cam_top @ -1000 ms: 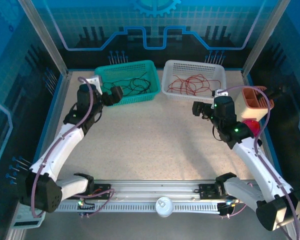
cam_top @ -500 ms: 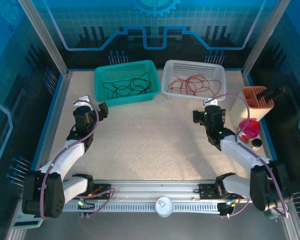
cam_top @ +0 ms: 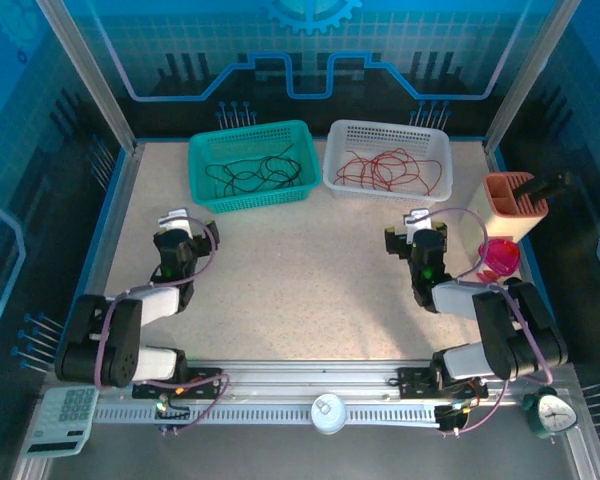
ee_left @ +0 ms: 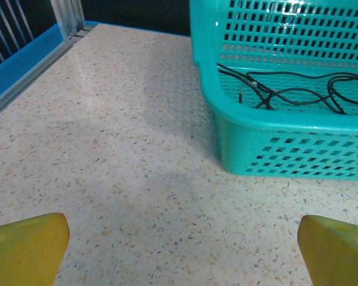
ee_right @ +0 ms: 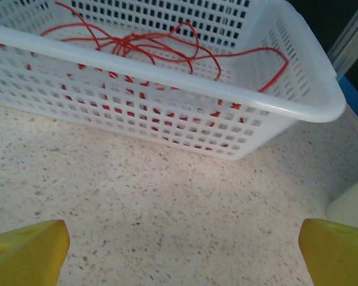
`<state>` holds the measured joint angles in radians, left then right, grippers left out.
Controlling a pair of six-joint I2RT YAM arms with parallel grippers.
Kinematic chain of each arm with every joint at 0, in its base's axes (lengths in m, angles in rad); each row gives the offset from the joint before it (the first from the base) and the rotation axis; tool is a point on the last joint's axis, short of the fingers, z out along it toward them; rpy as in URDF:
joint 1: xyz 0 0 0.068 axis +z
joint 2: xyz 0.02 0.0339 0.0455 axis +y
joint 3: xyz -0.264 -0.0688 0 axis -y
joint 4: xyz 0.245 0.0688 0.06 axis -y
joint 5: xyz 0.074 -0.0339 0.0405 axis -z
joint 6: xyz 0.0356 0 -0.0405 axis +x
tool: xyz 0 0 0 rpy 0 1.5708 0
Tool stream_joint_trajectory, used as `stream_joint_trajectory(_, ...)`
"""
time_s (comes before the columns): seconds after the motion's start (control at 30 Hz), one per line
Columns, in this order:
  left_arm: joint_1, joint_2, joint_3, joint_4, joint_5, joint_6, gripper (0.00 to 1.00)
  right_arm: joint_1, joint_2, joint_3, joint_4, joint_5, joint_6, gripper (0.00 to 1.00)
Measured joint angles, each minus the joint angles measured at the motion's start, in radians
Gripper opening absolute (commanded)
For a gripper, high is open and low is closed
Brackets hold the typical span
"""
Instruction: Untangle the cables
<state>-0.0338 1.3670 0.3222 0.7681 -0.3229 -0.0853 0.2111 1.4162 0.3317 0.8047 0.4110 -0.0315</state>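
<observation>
Black cables (cam_top: pixel 252 173) lie curled in the teal basket (cam_top: pixel 202 160) at the back left. Red cables (cam_top: pixel 388 168) lie in the white basket (cam_top: pixel 340 135) beside it. My left gripper (cam_top: pixel 185 222) sits low over the table, short of the teal basket, fingers wide apart and empty. The left wrist view shows my left gripper (ee_left: pixel 182 256) facing the teal basket's (ee_left: pixel 268 140) near corner, black cables (ee_left: pixel 286 95) inside. My right gripper (cam_top: pixel 408 228) rests short of the white basket. In the right wrist view my right gripper (ee_right: pixel 182 256) is open, facing the white basket (ee_right: pixel 185 80) of red cables (ee_right: pixel 144 43).
An orange holder (cam_top: pixel 515 200) and a pink cup (cam_top: pixel 500 258) stand at the right edge. A calculator (cam_top: pixel 65 410), a small clock (cam_top: pixel 552 412) and a white round cap (cam_top: pixel 328 412) lie along the near rail. Bare speckled table (cam_top: pixel 300 270) spreads between the arms.
Both arms have folded back toward their bases, pulling the grippers away from the baskets and down near the table. The cables stay in their baskets.
</observation>
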Motion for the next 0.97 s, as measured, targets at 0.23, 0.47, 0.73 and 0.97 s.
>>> stream_joint_trajectory(0.23,0.000,0.156,-0.044,0.242,0.068,0.041,0.99,-0.068,0.136,-0.035,0.146,-0.098,0.003,1.00)
stream_joint_trajectory(0.47,0.000,0.189,0.021,0.201,0.112,0.062,0.99,-0.135,0.131,0.063,0.100,-0.229,0.025,1.00)
stream_joint_trajectory(0.73,0.000,0.189,0.049,0.175,0.130,0.063,0.99,-0.135,0.131,0.063,0.072,-0.259,0.029,1.00)
stream_joint_trajectory(0.97,0.000,0.189,0.049,0.169,0.134,0.063,0.99,-0.135,0.131,0.063,0.066,-0.266,0.031,1.00)
